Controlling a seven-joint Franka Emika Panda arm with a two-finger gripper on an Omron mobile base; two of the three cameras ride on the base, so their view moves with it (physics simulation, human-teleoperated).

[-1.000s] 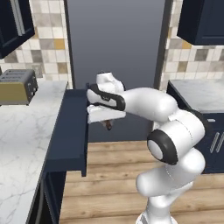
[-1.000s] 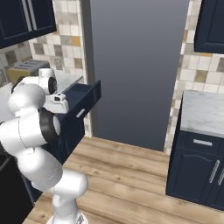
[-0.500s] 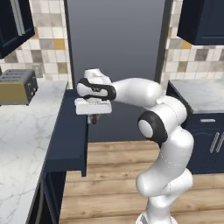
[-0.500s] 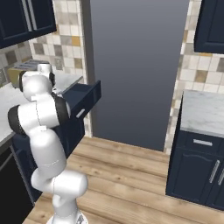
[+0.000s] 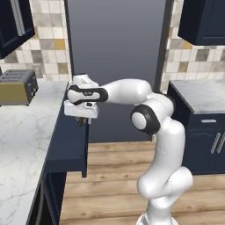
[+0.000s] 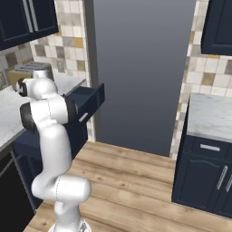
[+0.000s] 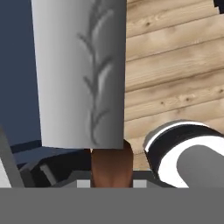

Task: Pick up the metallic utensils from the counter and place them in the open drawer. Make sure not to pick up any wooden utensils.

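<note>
My gripper [image 5: 81, 117] is shut on a metallic utensil [image 7: 83, 74]. In the hand view its broad grey metal end fills the middle, and its dark brown handle [image 7: 111, 168] runs down between my fingers. From the left base view, the hand hangs just over the far end of the open drawer [image 5: 70, 149], a navy box pulled out from the cabinet, with a bit of brown poking out below the hand. The same drawer [image 6: 90, 100] appears in the right base view, partly behind my arm. The wooden utensils are out of view.
A yellowish toaster [image 5: 17, 85] stands on the marble worktop [image 5: 26, 136] left of the drawer. A navy cabinet with a marble top [image 5: 202, 94] stands on the right. Wooden floor [image 5: 114, 176] lies between them, and a tall dark grey panel rises behind.
My arm has swung left with the utensil, from in front of the drawer's front panel to over the drawer itself. The grip has stayed the same.
</note>
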